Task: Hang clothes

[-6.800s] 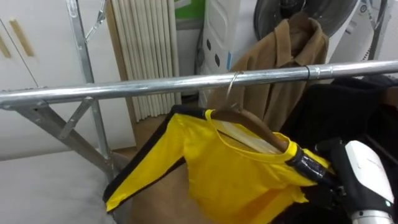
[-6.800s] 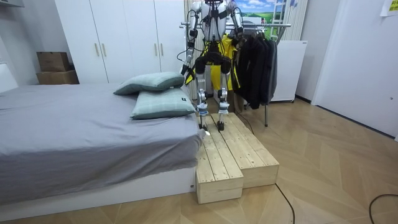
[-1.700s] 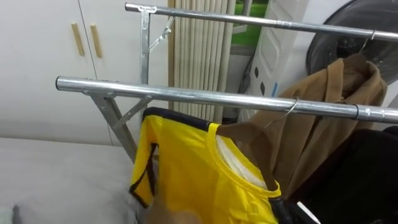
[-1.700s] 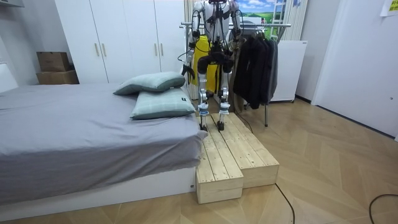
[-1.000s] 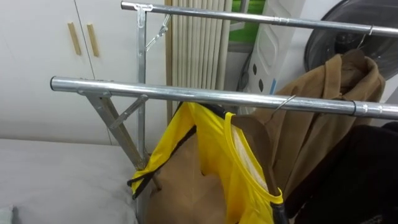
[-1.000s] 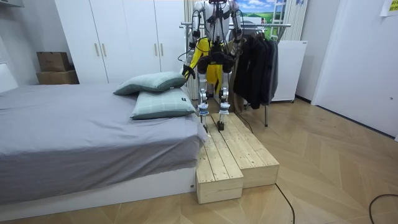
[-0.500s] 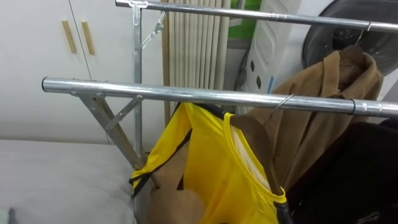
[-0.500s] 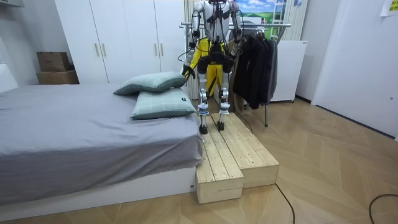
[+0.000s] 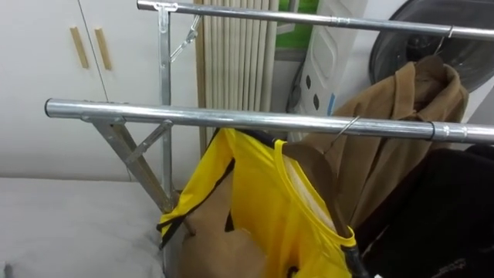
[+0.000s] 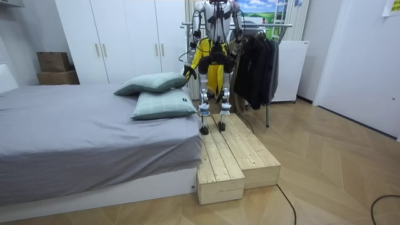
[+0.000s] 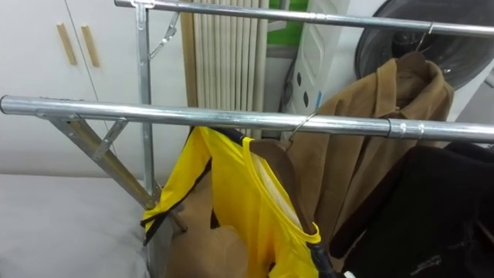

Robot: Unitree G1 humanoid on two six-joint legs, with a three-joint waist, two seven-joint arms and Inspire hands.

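Yellow shirt (image 9: pixel 258 202) hangs by its hanger hook (image 9: pixel 346 128) at 6 o'clock under the near rail (image 9: pixel 193 116). The left hand (image 10: pixel 185 71) is low, and its grip is open.

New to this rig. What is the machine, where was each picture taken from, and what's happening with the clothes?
It is a two-legged humanoid robot doing housework. The room view is from a camera standing across the room: the robot stands on a wooden platform beside a bed, facing a clothes rack. The two eye views are from a stereo camera on its head, showing one scene close up. A yellow shirt hangs on a wooden hanger hooked over the front rail; a brown coat hangs from the rear rail, dark clothes at the right. Whether the robot holds anything, I cannot tell.
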